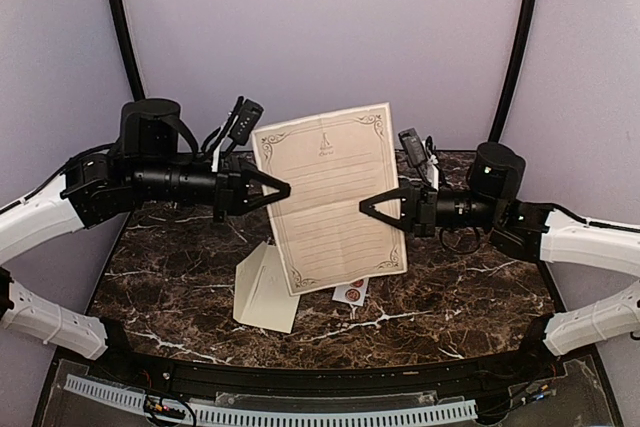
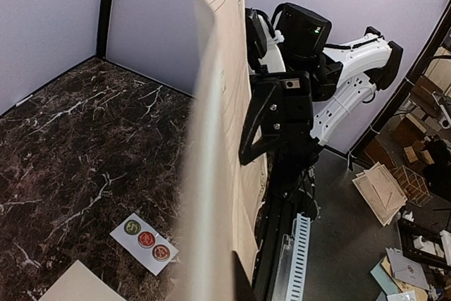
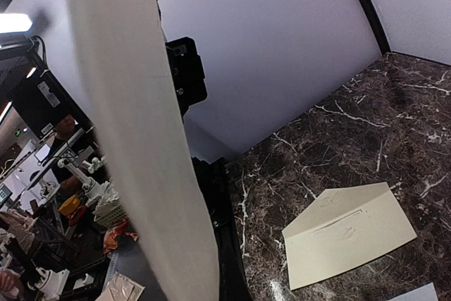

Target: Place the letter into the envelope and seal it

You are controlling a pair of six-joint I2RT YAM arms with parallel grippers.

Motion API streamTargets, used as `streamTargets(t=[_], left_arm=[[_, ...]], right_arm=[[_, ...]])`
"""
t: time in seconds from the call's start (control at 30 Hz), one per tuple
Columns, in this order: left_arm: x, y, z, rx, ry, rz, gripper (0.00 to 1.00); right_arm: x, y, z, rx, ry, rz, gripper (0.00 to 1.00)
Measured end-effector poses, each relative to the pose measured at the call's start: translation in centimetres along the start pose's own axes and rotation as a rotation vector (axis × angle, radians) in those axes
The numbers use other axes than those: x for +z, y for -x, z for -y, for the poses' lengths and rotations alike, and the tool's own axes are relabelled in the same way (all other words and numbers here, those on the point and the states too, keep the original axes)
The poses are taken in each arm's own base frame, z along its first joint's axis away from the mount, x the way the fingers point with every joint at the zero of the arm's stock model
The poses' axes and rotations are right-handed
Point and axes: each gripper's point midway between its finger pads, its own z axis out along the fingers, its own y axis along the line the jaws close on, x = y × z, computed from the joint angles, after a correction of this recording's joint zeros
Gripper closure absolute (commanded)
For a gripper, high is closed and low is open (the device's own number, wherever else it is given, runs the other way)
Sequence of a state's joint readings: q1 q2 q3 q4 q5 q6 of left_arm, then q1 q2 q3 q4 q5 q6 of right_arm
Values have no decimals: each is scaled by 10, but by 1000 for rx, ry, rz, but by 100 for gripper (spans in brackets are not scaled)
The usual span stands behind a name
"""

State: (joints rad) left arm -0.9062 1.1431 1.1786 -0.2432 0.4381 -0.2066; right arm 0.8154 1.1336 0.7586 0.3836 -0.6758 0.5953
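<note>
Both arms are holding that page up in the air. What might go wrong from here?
The tan bordered printed paper sheet is pinched only at its side edges by the left tool and right tool; pulling apart might tear it. Unfolded, it likely won't fit the cream paper envelope lying below.

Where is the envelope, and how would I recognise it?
Look at the dark marble table. Below the bordered letter held upright in the air, the envelope lies flat by its lower left corner. It is plain cream with no print, unlike the small white sticker strip of round dots beside it.
</note>
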Motion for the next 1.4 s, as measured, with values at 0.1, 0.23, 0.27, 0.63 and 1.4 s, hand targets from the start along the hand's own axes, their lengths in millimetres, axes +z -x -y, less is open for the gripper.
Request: streamTargets(t=[0.1, 0.23, 0.27, 0.63, 1.4], left_arm=[[0, -1, -2, 7, 13, -1, 57], [-7, 0, -1, 16, 19, 17, 38], [-11, 1, -1, 18, 26, 27, 36], [-80, 35, -29, -8, 209, 188, 29], [15, 4, -37, -243, -38, -18, 22]], right_arm=[[-1, 0, 6, -3, -39, 8, 100], [-2, 0, 8, -16, -57, 5, 100], [-2, -1, 8, -20, -57, 1, 100], [-8, 6, -11, -139, -50, -84, 100], [-4, -21, -11, -151, -8, -218, 100]])
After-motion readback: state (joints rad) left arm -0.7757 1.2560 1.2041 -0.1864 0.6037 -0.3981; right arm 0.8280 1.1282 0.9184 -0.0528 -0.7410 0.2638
